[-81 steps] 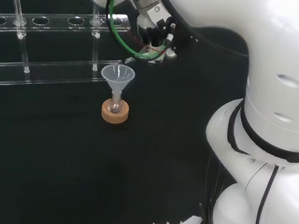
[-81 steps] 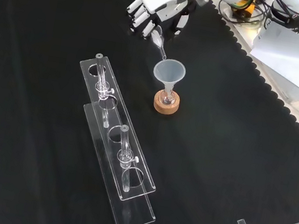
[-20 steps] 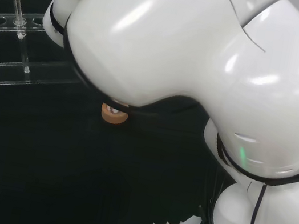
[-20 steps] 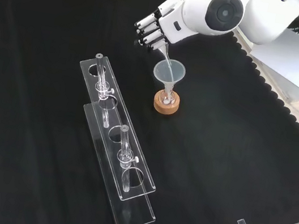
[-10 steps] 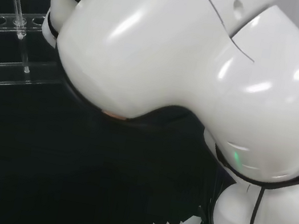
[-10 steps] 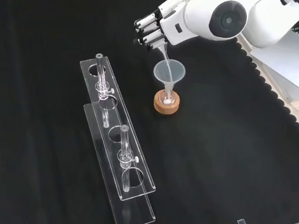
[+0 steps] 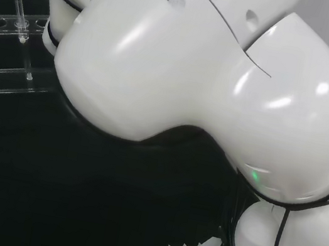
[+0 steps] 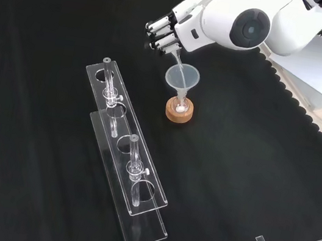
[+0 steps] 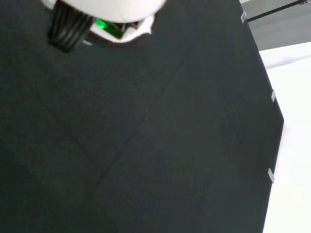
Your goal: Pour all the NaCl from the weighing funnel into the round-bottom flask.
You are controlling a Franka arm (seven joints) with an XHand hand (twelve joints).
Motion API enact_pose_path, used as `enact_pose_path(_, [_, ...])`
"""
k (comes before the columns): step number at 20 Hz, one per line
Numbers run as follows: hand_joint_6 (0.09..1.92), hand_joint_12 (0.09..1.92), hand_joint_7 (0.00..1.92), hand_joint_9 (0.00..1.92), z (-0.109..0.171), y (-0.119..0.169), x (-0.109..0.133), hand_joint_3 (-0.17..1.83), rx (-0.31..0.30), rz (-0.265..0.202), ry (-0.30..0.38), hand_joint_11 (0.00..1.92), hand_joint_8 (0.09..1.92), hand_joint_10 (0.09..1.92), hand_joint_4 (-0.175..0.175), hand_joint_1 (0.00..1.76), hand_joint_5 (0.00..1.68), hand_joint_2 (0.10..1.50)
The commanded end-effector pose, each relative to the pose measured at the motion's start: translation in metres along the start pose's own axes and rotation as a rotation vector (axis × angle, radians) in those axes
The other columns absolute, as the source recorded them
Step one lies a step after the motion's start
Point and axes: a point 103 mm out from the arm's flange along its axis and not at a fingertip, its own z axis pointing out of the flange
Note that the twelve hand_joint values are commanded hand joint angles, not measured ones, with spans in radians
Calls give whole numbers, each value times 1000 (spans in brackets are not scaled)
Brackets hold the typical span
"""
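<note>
Weighing funnel (image 8: 175, 57): held tilted in the hand, spout down into the mouth of the larger funnel, so the NaCl can slide out instead of spilling on the cloth.
Bench (image 8: 251, 173): black cloth carries all the ware; the dark ground helps the clear pieces show.
Arm link (image 8: 245, 26): the white link with the round grey cap stands just right of the hand in the front view.
Rack (image 8: 122, 169): clear tube rack, well apart to the left in the front view, out of the pour's way.
Hand (image 8: 167, 30): fingers curled round the weighing funnel, holding it above the funnel.
Funnel (image 8: 182, 78): clear, upright in the flask neck to widen the target.
Cork ring (image 8: 179, 111): keeps the round-bottom flask (image 8: 180, 106) upright; the flask sits small inside it, some white at its bottom.
</note>
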Motion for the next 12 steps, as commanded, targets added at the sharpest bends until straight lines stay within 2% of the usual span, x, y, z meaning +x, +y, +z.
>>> enact_pose_path(1, [817, 1315, 374, 718, -4, 1, 3, 680, 5, -2, -15, 354, 634, 532, 175, 1104, 1196, 676])
enact_pose_path(12, [822, 1317, 372, 716, -10, -1, 3, 680, 16, 12, -62, 347, 634, 532, 175, 1103, 1194, 678])
